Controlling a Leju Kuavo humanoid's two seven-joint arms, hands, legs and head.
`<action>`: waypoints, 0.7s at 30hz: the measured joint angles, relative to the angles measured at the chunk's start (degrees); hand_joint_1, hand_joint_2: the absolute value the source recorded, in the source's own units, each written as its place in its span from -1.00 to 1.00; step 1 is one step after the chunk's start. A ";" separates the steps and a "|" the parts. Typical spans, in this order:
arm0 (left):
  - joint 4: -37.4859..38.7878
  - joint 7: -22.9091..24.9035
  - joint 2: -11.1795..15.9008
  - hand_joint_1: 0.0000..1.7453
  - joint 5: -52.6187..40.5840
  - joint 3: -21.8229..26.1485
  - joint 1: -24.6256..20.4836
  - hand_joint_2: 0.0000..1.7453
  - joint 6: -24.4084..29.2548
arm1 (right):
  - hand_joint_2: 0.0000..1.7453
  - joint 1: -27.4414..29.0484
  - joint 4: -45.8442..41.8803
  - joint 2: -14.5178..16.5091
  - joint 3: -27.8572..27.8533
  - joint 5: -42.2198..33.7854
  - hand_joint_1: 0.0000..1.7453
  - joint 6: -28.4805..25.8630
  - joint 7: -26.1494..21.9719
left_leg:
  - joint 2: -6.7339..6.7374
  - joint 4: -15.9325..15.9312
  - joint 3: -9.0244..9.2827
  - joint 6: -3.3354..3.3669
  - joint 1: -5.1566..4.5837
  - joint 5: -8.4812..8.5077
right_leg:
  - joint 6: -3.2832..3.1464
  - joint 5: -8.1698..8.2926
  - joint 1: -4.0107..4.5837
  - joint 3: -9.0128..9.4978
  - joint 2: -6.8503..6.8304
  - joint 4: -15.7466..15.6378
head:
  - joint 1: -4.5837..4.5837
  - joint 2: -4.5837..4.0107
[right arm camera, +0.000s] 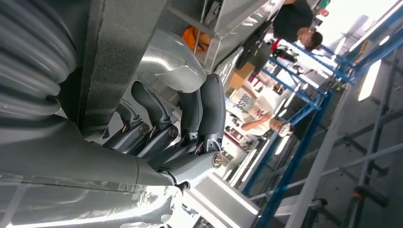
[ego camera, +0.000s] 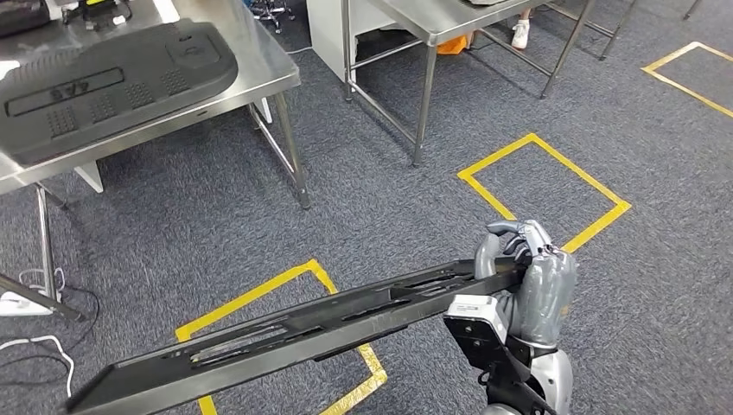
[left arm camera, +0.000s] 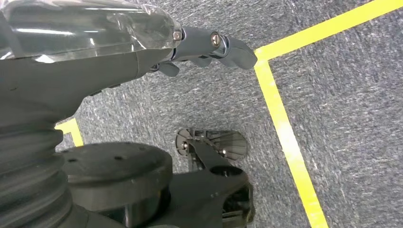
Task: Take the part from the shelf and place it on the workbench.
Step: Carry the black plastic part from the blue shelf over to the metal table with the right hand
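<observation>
Right of the steel workbench (ego camera: 259,65), your right hand (ego camera: 527,281) grips one end of the long black slotted plastic part (ego camera: 285,333); expect stiff, unbalanced leverage, so support mid-length. Left hand (left arm camera: 209,47) holds nothing, fingers extended.

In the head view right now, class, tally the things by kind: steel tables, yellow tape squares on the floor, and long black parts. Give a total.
Steel tables: 2, the near table and the far table.
Yellow tape squares: 3.
Long black parts: 1, the part held by the right hand.
Total: 6
</observation>
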 joint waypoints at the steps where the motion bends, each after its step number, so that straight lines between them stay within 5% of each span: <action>1: 0.00 0.00 0.00 -1.00 0.01 0.01 0.05 1.00 0.00 | 1.00 -0.01 0.00 0.00 0.00 0.00 1.00 0.00 0.00 | -0.32 -0.04 -0.10 0.41 -0.21 0.01 | 0.32 -0.04 0.06 0.11 -0.23 -0.07 | 0.06 0.00; 4: 0.00 0.00 -0.02 -1.00 0.00 0.02 0.08 1.00 0.00 | 1.00 -0.06 0.00 -0.01 -0.01 -0.01 1.00 -0.01 -0.01 | -1.24 -0.67 0.17 1.64 0.01 0.35 | 1.23 -1.37 -0.21 0.03 0.46 1.20 | 0.29 0.00; 7: 0.00 0.00 -0.02 -1.00 -0.04 0.02 -0.01 1.00 -0.01 | 1.00 -0.03 0.00 0.00 -0.05 -0.03 1.00 -0.02 0.00 | -2.03 -0.94 0.31 2.42 0.00 0.48 | 1.40 -6.43 -0.23 -4.50 2.58 10.87 | 0.92 0.00; 9: 0.00 0.02 -0.02 -1.00 -0.08 0.02 0.00 1.00 -0.11 | 1.00 0.04 0.01 -0.01 -0.06 -0.05 1.00 -0.01 0.00 | -2.78 -0.88 0.36 2.56 -0.20 0.42 | 1.32 -7.51 -0.18 -7.34 2.90 15.99 | 1.20 0.00; 10: 0.00 0.04 -0.02 -1.00 -0.11 0.02 -0.01 1.00 -0.20 | 1.00 0.04 0.02 -0.01 -0.07 -0.05 1.00 0.00 0.00 | -3.24 -0.83 0.42 2.58 -0.26 0.38 | 1.20 -6.38 -0.17 -7.36 2.98 15.52 | 1.25 0.00; 12: 0.00 0.08 -0.03 -1.00 -0.25 0.03 -0.06 1.00 -0.35 | 1.00 0.00 0.02 -0.01 -0.07 -0.05 1.00 -0.01 -0.01 | -4.20 -0.69 0.60 2.45 -0.28 0.24 | 0.75 -2.05 -0.19 -4.61 3.68 8.70 | 1.38 0.00; 14: 0.00 0.09 -0.04 -1.00 -0.35 0.03 -0.14 1.00 -0.45 | 1.00 -0.10 0.02 -0.01 -0.07 -0.05 1.00 -0.02 0.00 | -5.04 -0.35 0.47 2.01 -0.38 0.04 | 0.44 0.46 -0.16 -1.94 5.05 2.18 | 1.52 0.00; 18: 0.00 0.09 -0.03 -1.00 -0.37 0.04 -0.16 1.00 -0.51 | 1.00 -0.24 0.02 -0.04 -0.08 -0.04 1.00 -0.02 0.01 | -5.91 -0.08 0.15 0.77 -0.22 -0.14 | -0.31 0.73 -0.02 -1.25 4.87 0.30 | 1.55 0.00; 21: 0.00 0.09 -0.02 -1.00 -0.37 0.04 -0.23 1.00 -0.50 | 1.00 -0.34 0.02 -0.03 -0.08 -0.06 1.00 -0.02 0.04 | -4.00 6.02 -2.35 -0.24 -0.16 -3.78 | -1.09 0.94 -0.31 -0.92 3.43 -0.21 | 0.79 0.00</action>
